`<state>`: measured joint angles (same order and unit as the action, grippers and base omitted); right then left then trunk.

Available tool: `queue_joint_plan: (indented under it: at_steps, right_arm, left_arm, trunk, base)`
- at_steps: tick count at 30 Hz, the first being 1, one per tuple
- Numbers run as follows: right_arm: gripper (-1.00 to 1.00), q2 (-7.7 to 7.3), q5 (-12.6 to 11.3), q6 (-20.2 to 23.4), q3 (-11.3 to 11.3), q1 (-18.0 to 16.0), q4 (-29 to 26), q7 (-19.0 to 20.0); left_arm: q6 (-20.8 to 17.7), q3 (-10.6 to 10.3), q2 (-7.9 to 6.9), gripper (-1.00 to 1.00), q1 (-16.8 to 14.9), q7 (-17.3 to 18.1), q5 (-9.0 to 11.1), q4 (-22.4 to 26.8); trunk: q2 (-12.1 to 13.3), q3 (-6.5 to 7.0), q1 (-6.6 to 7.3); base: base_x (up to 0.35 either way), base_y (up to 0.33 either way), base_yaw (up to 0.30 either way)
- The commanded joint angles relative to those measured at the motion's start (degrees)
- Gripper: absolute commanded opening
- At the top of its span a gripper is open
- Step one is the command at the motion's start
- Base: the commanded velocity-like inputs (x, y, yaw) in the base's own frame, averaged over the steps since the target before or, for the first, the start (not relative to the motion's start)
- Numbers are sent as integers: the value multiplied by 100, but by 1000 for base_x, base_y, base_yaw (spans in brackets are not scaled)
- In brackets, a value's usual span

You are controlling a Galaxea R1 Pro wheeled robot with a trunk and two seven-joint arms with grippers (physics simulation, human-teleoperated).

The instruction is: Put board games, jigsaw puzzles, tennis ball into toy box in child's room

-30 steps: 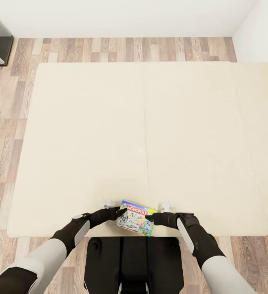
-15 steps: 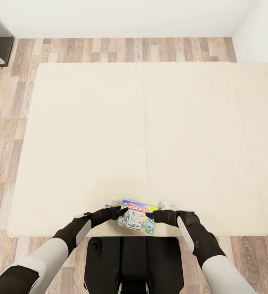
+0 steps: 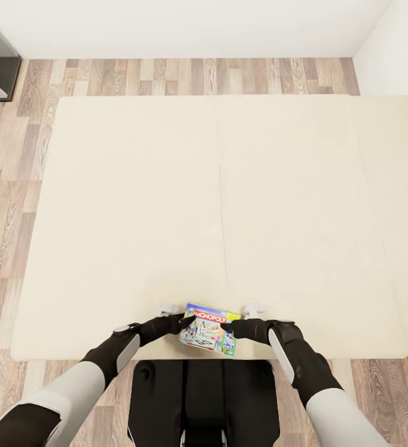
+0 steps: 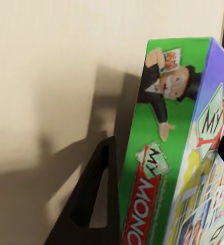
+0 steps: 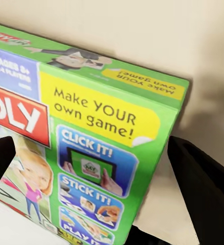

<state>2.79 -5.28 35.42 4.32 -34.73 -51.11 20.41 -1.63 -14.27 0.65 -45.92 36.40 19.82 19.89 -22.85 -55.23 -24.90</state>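
You have the thin, flat, white-and-green printed "MONOPOLY" board game box [image 3: 208, 331] low in the centre of the head view, at the near edge of the wide bed with its plain beige mattress [image 3: 228, 205], just in front of the robot's black base [image 3: 204, 397]. Your left claw [image 3: 184, 321] meets the box at its left edge and your right claw [image 3: 227, 328] at its right edge, so the box is pinned between two arms, probably because it is too thin and flat to pinch easily off the soft mattress from above. In the left wrist view one black finger [image 4: 94, 199] lies beside the green side of the box [image 4: 178, 153]; in the right wrist view dark fingers [image 5: 206, 181] sit either side of the box's corner [image 5: 91, 127]. Both claws look parted around box edges; whether they truly clamp it I cannot tell
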Motion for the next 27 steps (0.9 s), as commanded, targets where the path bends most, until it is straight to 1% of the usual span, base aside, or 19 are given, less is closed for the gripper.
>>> queue_joint_plan:
  at_steps: [1, 27]
  right_arm:
    - [100, 14, -255, 52, 10, 1, -6, -2]
    - [100, 29, -242, 52, 21, 1, 0, -7]
  left_arm:
    - [-17, -75, 66, 100, -1, 2, 32, -8]
    - [58, -67, 66, 100, 3, 56, 96, -4]
  trunk:
    - [-7, -6, -88]
    - [-7, -6, -88]
  base:
    - [0, 0, 0]
    - [0, 0, 0]
